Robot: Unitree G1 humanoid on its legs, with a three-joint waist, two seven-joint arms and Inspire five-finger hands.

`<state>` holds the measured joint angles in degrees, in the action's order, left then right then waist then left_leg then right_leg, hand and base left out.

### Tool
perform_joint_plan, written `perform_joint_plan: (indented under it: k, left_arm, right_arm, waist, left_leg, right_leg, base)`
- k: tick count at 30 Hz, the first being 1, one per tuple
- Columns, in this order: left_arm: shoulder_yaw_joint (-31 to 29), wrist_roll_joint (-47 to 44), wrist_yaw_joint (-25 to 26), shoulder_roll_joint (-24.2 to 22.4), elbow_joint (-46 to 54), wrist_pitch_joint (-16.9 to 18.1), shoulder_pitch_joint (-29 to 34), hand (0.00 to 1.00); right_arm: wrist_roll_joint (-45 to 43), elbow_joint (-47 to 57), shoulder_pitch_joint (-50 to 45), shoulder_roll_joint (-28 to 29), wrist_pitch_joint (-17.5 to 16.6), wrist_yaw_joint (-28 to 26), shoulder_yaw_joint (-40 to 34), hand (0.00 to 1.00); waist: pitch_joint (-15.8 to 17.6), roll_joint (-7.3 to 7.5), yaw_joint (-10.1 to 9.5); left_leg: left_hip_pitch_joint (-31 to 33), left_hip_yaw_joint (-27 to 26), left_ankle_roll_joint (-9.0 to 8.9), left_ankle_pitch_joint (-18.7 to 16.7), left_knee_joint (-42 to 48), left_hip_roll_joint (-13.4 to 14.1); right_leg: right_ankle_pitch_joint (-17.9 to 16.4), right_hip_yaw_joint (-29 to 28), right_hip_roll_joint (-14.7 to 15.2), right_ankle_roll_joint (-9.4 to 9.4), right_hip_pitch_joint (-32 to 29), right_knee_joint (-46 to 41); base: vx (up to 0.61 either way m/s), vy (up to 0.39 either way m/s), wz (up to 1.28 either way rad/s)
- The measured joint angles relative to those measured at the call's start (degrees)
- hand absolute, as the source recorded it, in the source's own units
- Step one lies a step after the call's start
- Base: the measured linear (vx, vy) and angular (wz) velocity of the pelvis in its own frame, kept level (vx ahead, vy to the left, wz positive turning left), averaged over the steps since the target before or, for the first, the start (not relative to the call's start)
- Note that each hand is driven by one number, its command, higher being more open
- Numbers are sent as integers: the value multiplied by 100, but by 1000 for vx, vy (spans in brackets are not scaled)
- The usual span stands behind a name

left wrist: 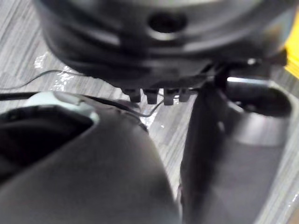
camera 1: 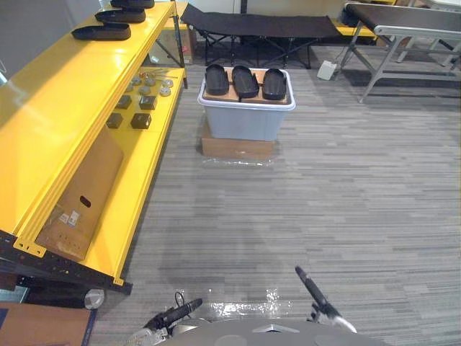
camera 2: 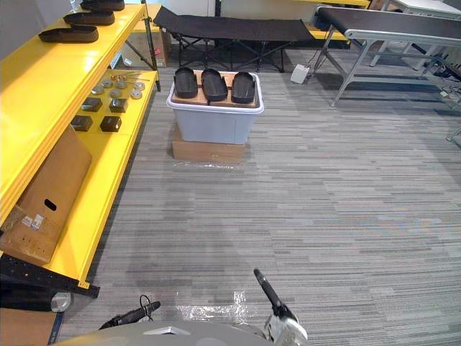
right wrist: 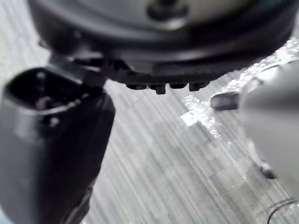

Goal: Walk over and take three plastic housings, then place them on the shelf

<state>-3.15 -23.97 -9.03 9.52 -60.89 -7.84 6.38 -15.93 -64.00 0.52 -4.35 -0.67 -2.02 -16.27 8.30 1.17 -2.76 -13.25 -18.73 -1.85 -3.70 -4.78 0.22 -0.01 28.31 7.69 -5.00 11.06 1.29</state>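
Note:
Three black oval plastic housings point(camera 1: 217, 79), point(camera 1: 245, 81), point(camera 1: 274, 83) lie side by side on a wooden board across a pale grey bin point(camera 1: 245, 119), some way ahead on the floor. The long yellow shelf point(camera 1: 86, 94) runs along the left; three more black housings point(camera 1: 101, 32), point(camera 1: 120, 15) rest on its top level at the far end. My left hand point(left wrist: 163, 42) and right hand point(right wrist: 163, 37) hang low over the grey floor, far from the bin, fingers relaxed, holding nothing.
The bin stands on a flat cardboard box point(camera 1: 238, 148). On the shelf's lower level lie small dark blocks point(camera 1: 130, 115), metal discs and a leaning cardboard carton point(camera 1: 83, 194). A black folding cot point(camera 1: 259, 25) and a conveyor table point(camera 1: 403, 29) stand behind the bin.

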Motion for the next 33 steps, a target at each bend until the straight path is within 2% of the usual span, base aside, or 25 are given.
perform_joint_plan:
  k: [1, 2, 7, 9, 12, 17, 25, 29, 33]
  left_arm:
    - [66, 1, 41, 1, 175, 63, -8, 100]
    - [377, -83, 95, -106, 814, 263, -192, 100]
    - [495, -246, -14, -200, 985, 291, -260, 100]
    - [496, -539, -15, -200, 953, 219, -144, 100]
    - [447, -719, 16, -211, 821, 147, -125, 100]
    - [32, -760, 11, -305, 466, 264, -132, 100]
    - [-427, -906, -88, -313, 164, 401, -93, 100]
    - [-467, -908, -92, -296, 160, 421, -4, 100]
    - [-461, -905, -89, -308, 159, 440, 19, 100]
  right_arm:
    - [-2, 203, 75, -1, -117, 11, 206, 100]
    - [-1, 944, 376, -9, -540, 211, 992, 100]
    - [-5, 987, 506, 0, -537, 263, 1083, 100]
    - [-92, 866, 476, -1, -443, 130, 1061, 100]
    - [-352, 587, 415, -3, -175, -36, 866, 100]
    - [-509, 283, 71, 25, 50, -130, 493, 100]
    - [-710, 106, -167, 29, 78, -315, 95, 100]
    - [-687, 96, -197, 30, 78, -510, 22, 100]
    - [-695, 96, -192, 30, 97, -424, 2, 100]
  waist:
    - [6, 4, -2]
    - [7, 7, 5]
    - [7, 8, 40]
    - [7, 8, 130]
    - [8, 10, 128]
    - [12, 17, 148]
    - [10, 37, 143]
    - [12, 39, 141]
    - [11, 7, 137]
  left_leg:
    - [22, 5, 16, 12, -3, -6]
    - [122, 2, 51, 67, -25, -24]
    - [117, -40, 49, 67, -9, -33]
    - [97, -75, -5, 38, -6, -39]
    - [60, -131, -48, 19, -4, -39]
    - [-86, -153, -100, -15, -3, -44]
    - [-116, -167, -112, -24, -3, -44]
    - [-104, -172, -59, 10, -20, -53]
    - [-40, -172, 52, 76, -33, -48]
  right_leg:
    - [1, 6, 5, -1, -9, 0]
    - [20, 14, 22, -20, -124, 2]
    - [37, 16, 17, -34, -96, 79]
    - [43, -7, 19, -40, -82, 96]
    - [65, -15, 21, -75, -51, 108]
    - [125, -11, 31, -154, 107, 141]
    - [123, -6, 35, -152, 123, 109]
    - [69, 11, 42, -75, 100, 84]
    - [39, 96, 39, -36, 29, 68]
  base:
    - [-88, 19, 3]
    - [-93, 21, 3]
    - [-8, 6, 0]
    - [38, 13, -7]
    - [15, 9, -5]
    - [-1, 7, 0]
    - [-51, 0, 0]
    - [-78, -17, 0]
    - [-93, -14, 9]
